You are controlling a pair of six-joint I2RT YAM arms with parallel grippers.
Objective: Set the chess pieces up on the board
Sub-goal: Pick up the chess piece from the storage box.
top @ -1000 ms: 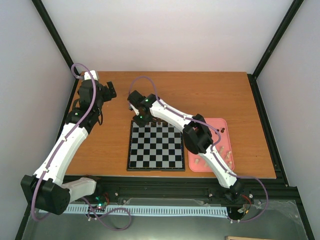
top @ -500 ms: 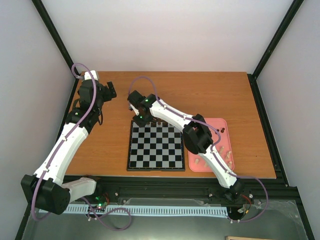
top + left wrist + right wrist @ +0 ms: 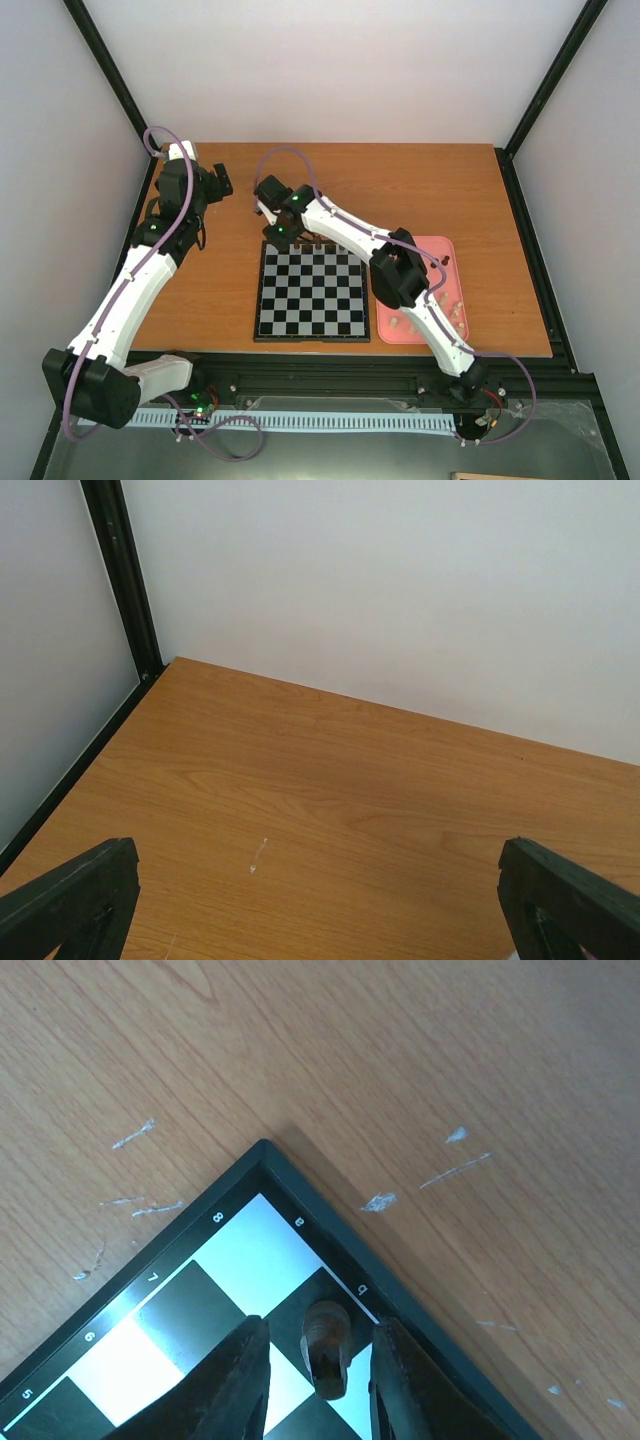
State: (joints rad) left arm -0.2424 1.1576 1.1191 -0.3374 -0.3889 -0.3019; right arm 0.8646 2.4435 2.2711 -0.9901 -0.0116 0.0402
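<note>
**Dark piece stands loose between the right fingers**

A dark chess piece (image 3: 327, 1352) stands upright on a black square near the corner of the board (image 3: 255, 1260). It sits between the fingers of the right gripper (image 3: 320, 1328) with a gap on each side: the jaws are apart, not clamping. Bare table (image 3: 400, 1080) lies beyond the fingertips. The left gripper (image 3: 315, 880) is spread wide above the table, holding nothing.

The top view looks down from high behind both arms, taking in the whole table (image 3: 450, 180). The left wrist view looks low across the table, beyond the left pincer (image 3: 318, 852), toward the back wall (image 3: 400, 600). The right wrist view looks steeply down, close, past the right pincer (image 3: 320, 1328) at one corner of the board (image 3: 250, 1260). The top view shares that corner.
</note>
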